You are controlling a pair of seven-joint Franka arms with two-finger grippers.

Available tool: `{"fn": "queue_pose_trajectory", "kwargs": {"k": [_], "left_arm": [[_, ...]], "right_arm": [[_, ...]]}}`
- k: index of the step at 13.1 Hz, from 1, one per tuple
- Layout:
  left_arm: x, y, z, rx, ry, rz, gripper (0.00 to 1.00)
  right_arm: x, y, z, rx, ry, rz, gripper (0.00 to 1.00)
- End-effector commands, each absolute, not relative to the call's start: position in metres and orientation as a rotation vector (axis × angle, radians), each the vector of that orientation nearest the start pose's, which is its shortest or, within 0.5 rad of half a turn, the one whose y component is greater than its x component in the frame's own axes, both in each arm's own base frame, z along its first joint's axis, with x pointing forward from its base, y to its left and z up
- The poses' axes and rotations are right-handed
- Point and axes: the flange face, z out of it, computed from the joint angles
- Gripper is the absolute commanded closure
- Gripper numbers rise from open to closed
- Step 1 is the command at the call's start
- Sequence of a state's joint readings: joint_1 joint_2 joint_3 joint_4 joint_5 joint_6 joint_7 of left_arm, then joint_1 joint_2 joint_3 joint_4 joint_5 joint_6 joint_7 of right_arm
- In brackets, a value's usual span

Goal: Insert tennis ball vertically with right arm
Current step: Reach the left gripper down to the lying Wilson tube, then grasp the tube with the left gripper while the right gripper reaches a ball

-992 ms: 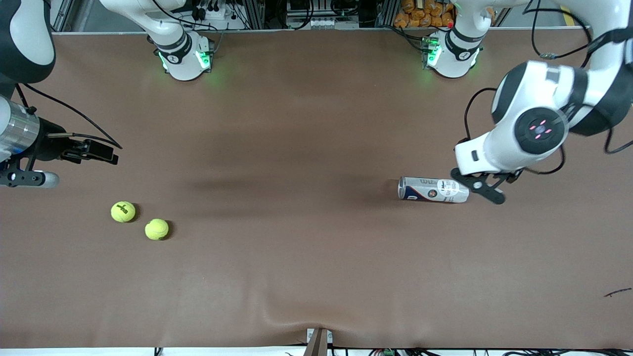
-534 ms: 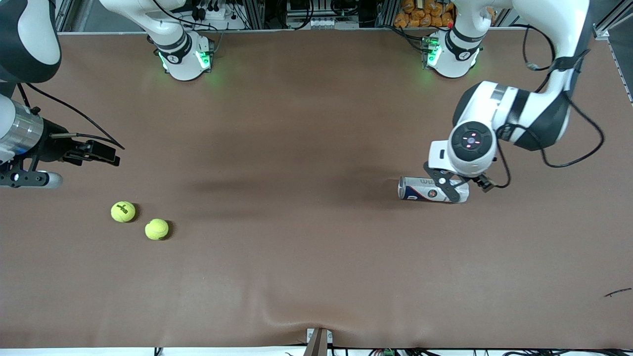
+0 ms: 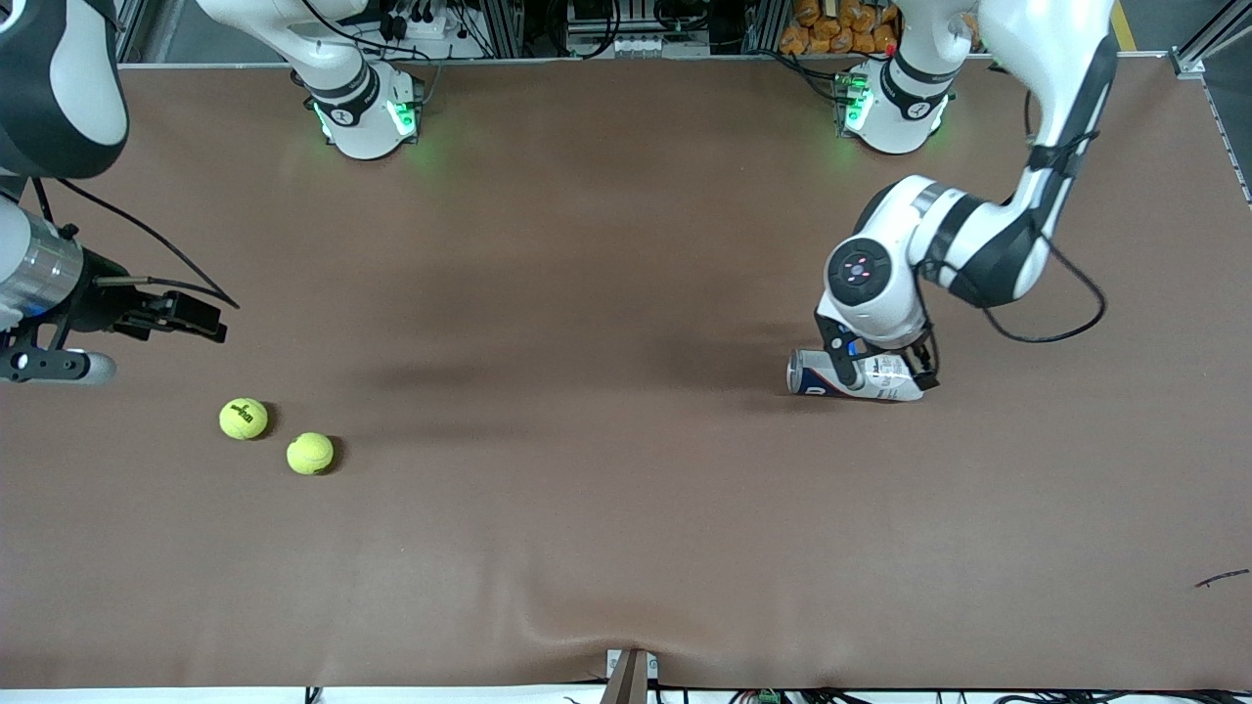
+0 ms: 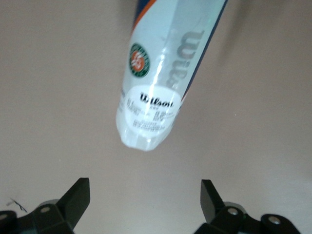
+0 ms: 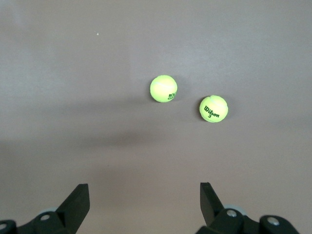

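Observation:
Two yellow-green tennis balls (image 3: 244, 418) (image 3: 310, 454) lie side by side on the brown table near the right arm's end; the right wrist view shows them as well (image 5: 164, 88) (image 5: 213, 108). My right gripper (image 3: 57, 366) hovers open and empty over the table at that end, a little short of the balls (image 5: 145, 204). A clear tennis ball can (image 3: 856, 374) with a blue and white label lies on its side toward the left arm's end. My left gripper (image 3: 880, 375) is open just over the can's clear end (image 4: 161, 83), fingers on either side (image 4: 145, 200).
The brown table cover (image 3: 606, 508) has a raised wrinkle at its edge nearest the front camera. A small dark scrap (image 3: 1221, 578) lies near the corner at the left arm's end. Both arm bases (image 3: 367, 112) (image 3: 892, 108) stand along the farthest edge.
The left arm has swung in from the table's end and come down, bringing its open gripper over the lying can. The right arm has barely shifted. Balls and can have not moved.

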State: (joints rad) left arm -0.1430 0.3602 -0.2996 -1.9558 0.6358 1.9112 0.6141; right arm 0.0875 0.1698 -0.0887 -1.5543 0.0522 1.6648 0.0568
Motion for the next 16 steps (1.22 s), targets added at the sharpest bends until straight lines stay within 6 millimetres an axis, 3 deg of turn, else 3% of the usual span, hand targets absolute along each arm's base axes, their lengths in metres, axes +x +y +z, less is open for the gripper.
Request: {"fn": "queue_pose_trajectory", "kwargs": {"k": [1,2,5,8,11,13,16], "left_arm": [[0.536,-0.218,0.258,-1.926,1.804,0.566,0.00],[0.536,-0.218,0.251,-1.891,1.817,0.577,0.00],[0.540,-0.228,0.231,-1.794,1.931,0.528,0.00],[0.539,-0.229,0.214,-1.731,1.963,0.544,0.00],[0.536,-0.228,0.200,-1.686,1.982,0.567,0.00],[0.536,-0.229,0.191,-1.654,1.997,0.566,0.00],[0.534,-0.228,0.179,-1.655,2.011,0.577,0.00]], "right_arm": [[0.621,-0.005,0.527,-3.113,0.139,0.095,0.00],[0.622,-0.001,0.529,-3.126,0.125,0.086,0.00],[0.622,-0.037,0.523,-3.124,0.203,0.099,0.00],[0.641,-0.050,0.458,-3.143,0.226,0.238,0.00],[0.649,-0.081,0.430,-3.147,0.294,0.242,0.00],[0.655,-0.091,0.404,-3.138,0.322,0.259,0.00],[0.665,-0.089,0.369,-3.134,0.316,0.272,0.00]]}}
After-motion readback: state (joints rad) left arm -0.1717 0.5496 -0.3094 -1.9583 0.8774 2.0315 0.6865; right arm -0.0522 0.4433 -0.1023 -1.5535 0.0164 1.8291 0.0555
